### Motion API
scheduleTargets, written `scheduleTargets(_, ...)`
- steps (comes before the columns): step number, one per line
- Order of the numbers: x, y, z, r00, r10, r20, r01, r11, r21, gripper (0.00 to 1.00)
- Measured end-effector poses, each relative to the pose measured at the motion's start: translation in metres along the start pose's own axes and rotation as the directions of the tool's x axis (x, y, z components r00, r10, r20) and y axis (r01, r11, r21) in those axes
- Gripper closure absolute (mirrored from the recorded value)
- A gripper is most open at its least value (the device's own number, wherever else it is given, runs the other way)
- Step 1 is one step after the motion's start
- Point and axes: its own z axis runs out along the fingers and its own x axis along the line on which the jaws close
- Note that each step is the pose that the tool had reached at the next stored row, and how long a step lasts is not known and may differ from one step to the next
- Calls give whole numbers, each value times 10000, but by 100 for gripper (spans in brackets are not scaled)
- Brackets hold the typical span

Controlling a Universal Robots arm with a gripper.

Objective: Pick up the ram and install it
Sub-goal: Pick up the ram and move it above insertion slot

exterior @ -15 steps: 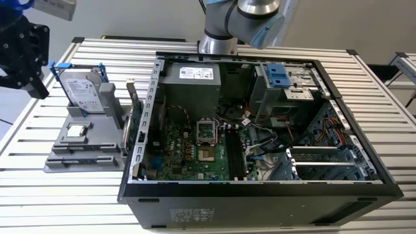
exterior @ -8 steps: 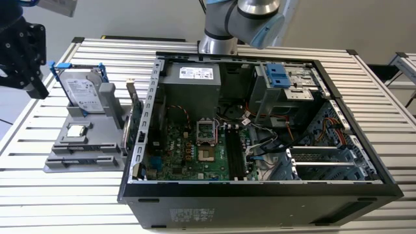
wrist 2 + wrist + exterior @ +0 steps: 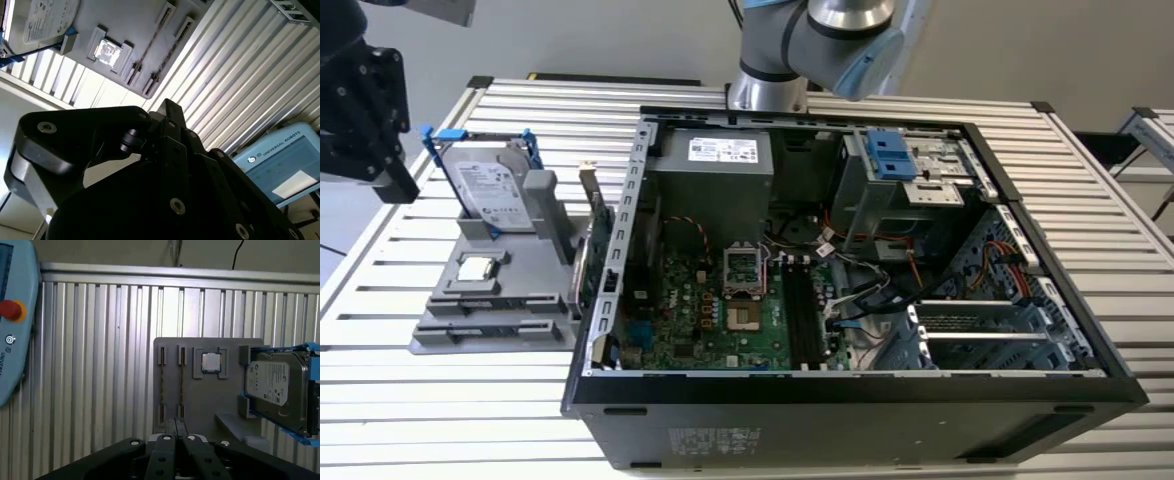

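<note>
The ram [image 3: 181, 385] shows edge-on as a thin dark strip standing in a slot of the grey holder plate [image 3: 200, 405]. A second strip like it [image 3: 162, 385] stands in the neighbouring slot. Both strips [image 3: 150, 42] also appear in the second wrist view. My gripper [image 3: 175, 426] hangs high above the holder's near edge, apart from the ram. Its black fingers [image 3: 170, 107] meet at the tip with nothing between them. In the exterior view the holder [image 3: 494, 305] lies at the exterior view's left of the open computer case [image 3: 854, 390], whose motherboard carries long black memory slots [image 3: 803, 310].
On the holder also sit a small square silver chip [image 3: 210, 361] and a silver hard drive in a blue frame [image 3: 277, 385]. A pale blue teach pendant [image 3: 15, 340] lies on the ribbed metal table [image 3: 100, 365]. My black gripper hangs at the exterior view's left edge.
</note>
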Motion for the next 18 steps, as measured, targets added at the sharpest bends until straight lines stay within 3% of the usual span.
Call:
scheduleTargets(9, 0, 0, 0, 9933, -1158, -33, 1158, 9933, -11, 100)
scheduleTargets(18, 0, 0, 0, 9919, -1271, -36, 1271, 9919, -11, 100)
